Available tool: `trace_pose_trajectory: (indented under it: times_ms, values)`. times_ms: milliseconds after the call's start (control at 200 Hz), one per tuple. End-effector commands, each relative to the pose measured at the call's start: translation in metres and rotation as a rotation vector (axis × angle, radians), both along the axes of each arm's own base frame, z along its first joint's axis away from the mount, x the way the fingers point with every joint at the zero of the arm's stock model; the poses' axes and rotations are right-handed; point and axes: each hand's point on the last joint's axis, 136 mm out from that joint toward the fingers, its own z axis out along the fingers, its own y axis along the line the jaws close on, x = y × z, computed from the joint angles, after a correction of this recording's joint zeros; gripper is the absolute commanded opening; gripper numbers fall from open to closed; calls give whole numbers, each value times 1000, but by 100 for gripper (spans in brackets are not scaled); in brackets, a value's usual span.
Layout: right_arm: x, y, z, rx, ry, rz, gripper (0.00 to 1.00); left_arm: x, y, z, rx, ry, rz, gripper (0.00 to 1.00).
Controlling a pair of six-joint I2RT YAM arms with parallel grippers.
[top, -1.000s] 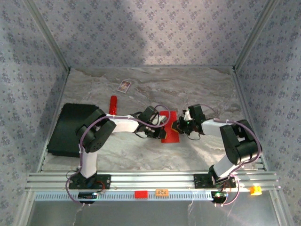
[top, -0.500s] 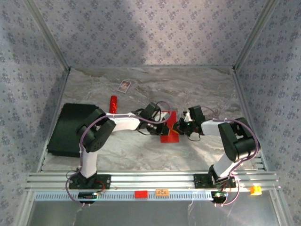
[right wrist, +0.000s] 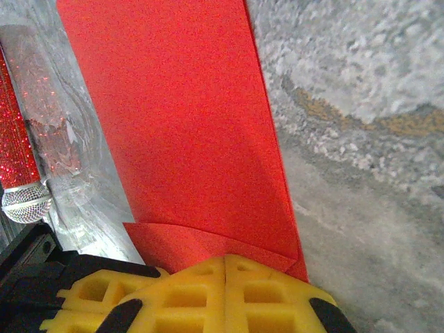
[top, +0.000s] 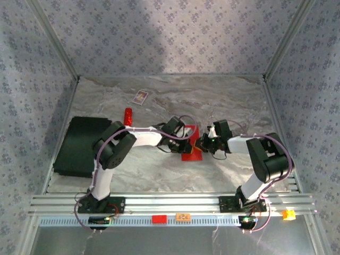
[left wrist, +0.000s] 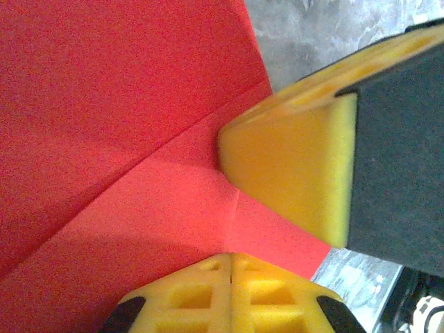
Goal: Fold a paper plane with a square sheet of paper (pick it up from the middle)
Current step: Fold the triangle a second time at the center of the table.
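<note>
The thin bright red square sheet of paper (top: 192, 152), diagonally creased, lies mid-table. The left gripper (left wrist: 232, 267) at its 9 o'clock edge and the right gripper (right wrist: 225, 267) at 3 o'clock each have their fingers pressed together, tips down on it. For a sharp crease, one tip should probably pin the flap while the other slides along the fold without dragging the sheet.

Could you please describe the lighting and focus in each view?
Top view: dim, even light, with a darker patch on the back wall. Left wrist view: the red paper looks grainy and shaded toward the bottom; the left claw is soft-edged. Right wrist view: bright glare on the glossy table top beside the paper, while the table looks sharp.
</note>
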Motion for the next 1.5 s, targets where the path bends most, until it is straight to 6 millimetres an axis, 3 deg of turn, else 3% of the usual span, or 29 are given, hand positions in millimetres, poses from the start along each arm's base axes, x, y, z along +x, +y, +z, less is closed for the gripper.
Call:
trace_pose_trajectory:
  times_ms: [0, 165, 640, 1494]
  values:
    - [-19, -21, -32, -98, 113, -52, 2, -26, 29, -13, 126, 28, -47, 7]
    - [-19, -20, -35, -96, 119, -51, 2, -34, 31, -3, 104, 16, -80, 10]
    - [-18, -18, -33, -84, 116, -49, 2, -52, 45, -6, 111, 47, -94, 10]
    - [-13, -10, -26, -52, 92, -30, 3, -55, 42, 13, 51, 31, -97, 9]
